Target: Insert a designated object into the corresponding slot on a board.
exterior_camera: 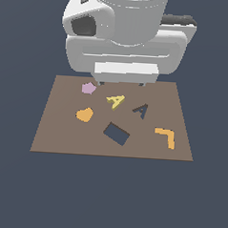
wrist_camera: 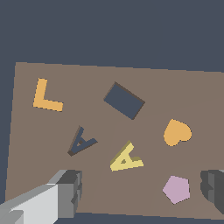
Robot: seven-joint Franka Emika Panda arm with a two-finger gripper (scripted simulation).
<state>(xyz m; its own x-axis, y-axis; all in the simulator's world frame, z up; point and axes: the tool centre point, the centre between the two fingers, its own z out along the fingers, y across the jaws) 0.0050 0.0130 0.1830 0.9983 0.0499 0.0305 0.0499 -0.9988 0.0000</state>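
Flat pale-yellow A-shaped piece (exterior_camera: 115, 101) on brown board (exterior_camera: 62, 136)

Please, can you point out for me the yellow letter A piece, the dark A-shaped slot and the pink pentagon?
yellow A piece (exterior_camera: 115, 101): exterior view, middle of the letter.
A-shaped slot (exterior_camera: 141, 109): exterior view, centre of the dark cutout.
pink pentagon (wrist_camera: 176, 189): wrist view, middle of its flat top face.

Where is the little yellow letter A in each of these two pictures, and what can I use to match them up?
Exterior view: the yellow letter A lies on the brown board, near its middle, towards the arm.
Wrist view: the yellow letter A lies on the board between the two gripper fingers.
Shared landmark: the dark A-shaped slot lies right beside it, apart from it, in both views.
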